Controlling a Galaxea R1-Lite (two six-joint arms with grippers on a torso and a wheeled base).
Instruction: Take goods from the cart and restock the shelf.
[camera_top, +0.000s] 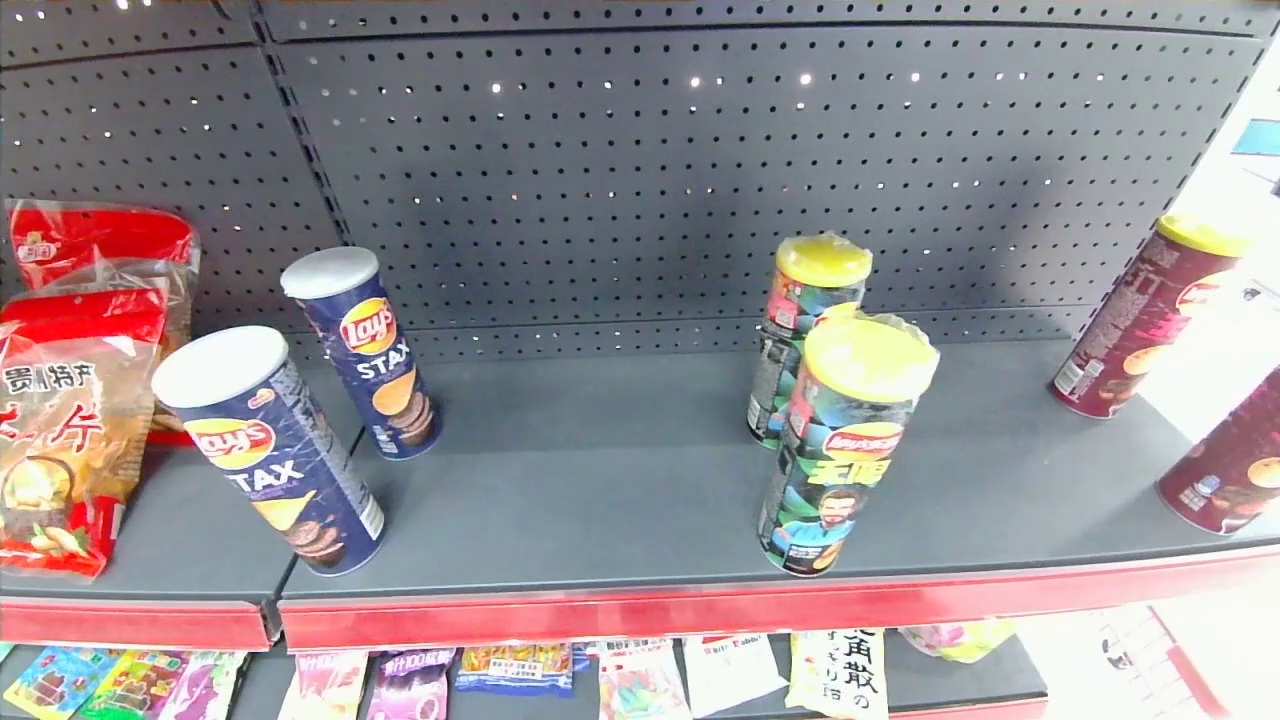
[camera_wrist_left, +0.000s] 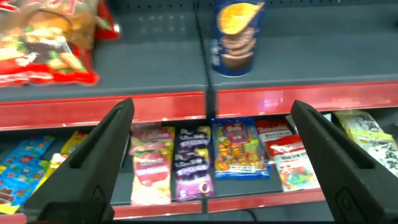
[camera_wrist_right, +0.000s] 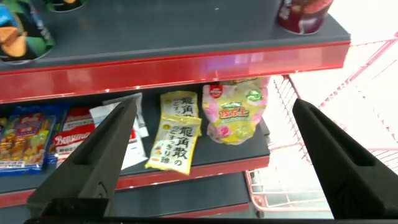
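The grey shelf (camera_top: 600, 480) with a red front edge holds chip cans. Two blue cans (camera_top: 275, 450) (camera_top: 365, 350) lean at the left, two yellow-lidded green cans (camera_top: 840, 440) (camera_top: 805, 320) stand in the middle, and two maroon cans (camera_top: 1140, 315) (camera_top: 1225, 465) lean at the right. My left gripper (camera_wrist_left: 211, 106) is open and holds nothing, below and in front of the shelf edge under a blue can (camera_wrist_left: 235, 37). My right gripper (camera_wrist_right: 214, 104) is open and holds nothing, facing the lower shelf below a maroon can (camera_wrist_right: 303, 14). The red wire cart (camera_wrist_right: 360, 68) lies off to the right.
Red snack bags (camera_top: 70, 400) fill the shelf's left end. The lower shelf (camera_top: 960, 680) carries rows of small packets (camera_wrist_left: 193, 165), yellow sachets (camera_wrist_right: 177, 134) and a pale green bag (camera_wrist_right: 239, 115). Bare shelf room lies between the blue and the green cans.
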